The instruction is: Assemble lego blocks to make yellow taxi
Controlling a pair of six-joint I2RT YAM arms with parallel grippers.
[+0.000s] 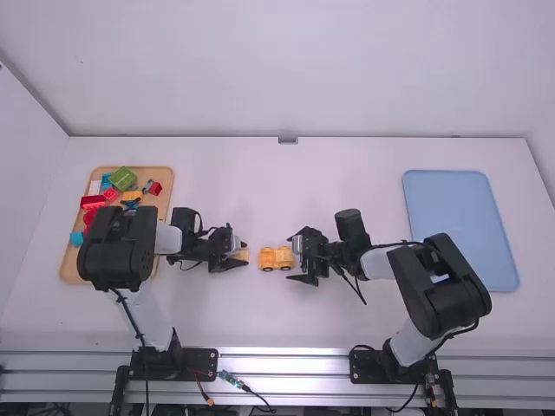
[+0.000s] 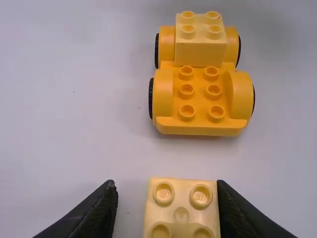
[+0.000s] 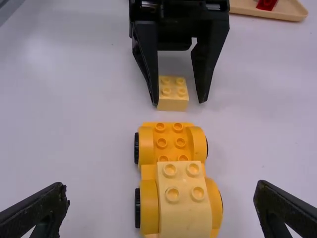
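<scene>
Inspection of a white table [image 1: 338,325], clock bearings taken from the chassis in the high view, 12 o'clock away from the arms. Yellow-orange toy-brick car chassis [image 2: 198,124]: upright, black tyres showing, 6 studs exposed. Pale yellow 4-stud brick [image 2: 200,53] seated on its 3 o'clock end. Loose pale yellow 4-stud brick [image 2: 181,214]: near the chassis at 9 o'clock, studs up, apart from it. Markings: small raised characters on the loose brick's studs, too small to tell.

Left gripper [image 1: 244,255]: at 9 o'clock, fingers spread around the loose brick, 1 finger against it, a gap at the other; brick not pinched. Right gripper [image 1: 290,257]: at 3 o'clock, fingers spread wide about the chassis's 3 o'clock end, gaps on both sides.

Tan tray [image 1: 161,172]: well apart at 9 o'clock, holding red, blue and yellow pieces and 1 green brick [image 1: 123,178]. Light blue tray [image 1: 460,230]: well apart at 3 o'clock
</scene>
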